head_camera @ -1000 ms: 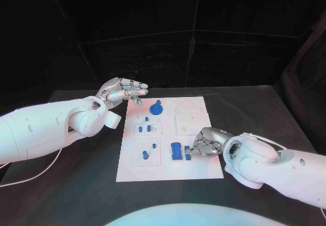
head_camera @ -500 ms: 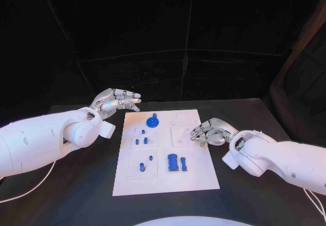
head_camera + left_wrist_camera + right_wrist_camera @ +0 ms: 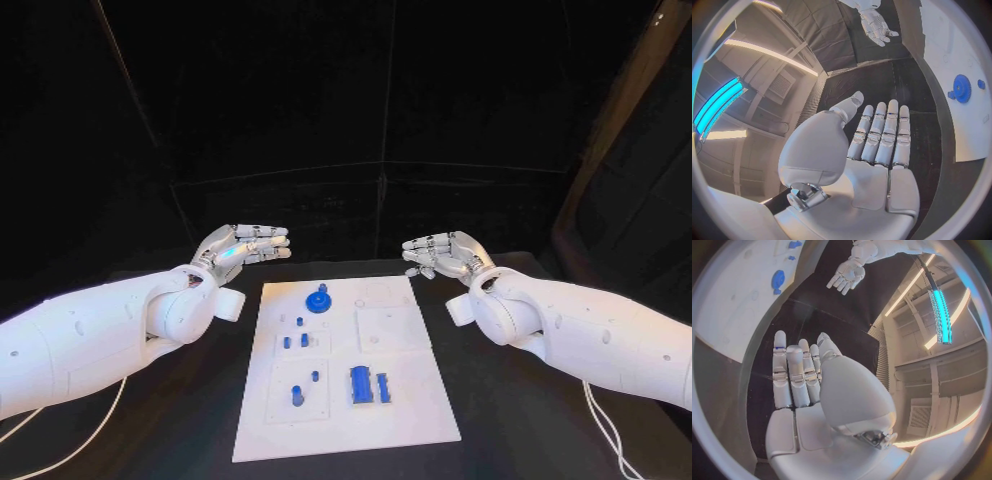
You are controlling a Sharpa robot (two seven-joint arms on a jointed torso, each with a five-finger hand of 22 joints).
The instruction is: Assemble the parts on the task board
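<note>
both the left hand (image 3: 242,246) and right hand (image 3: 444,252) hover empty with fingers apart beyond the white board (image 3: 411,400) (mid-table), whose blue parts (image 3: 361,384) look seated, so assembly seems nearly done.

1. A black table (image 3: 173,440) stands before black curtain walls (image 3: 361,100).
2. In the wrist views, a pale ceiling carries long strip lights, one glowing cyan (image 3: 941,305), another white one (image 3: 720,102) beside a wall vent (image 3: 779,86).
</note>
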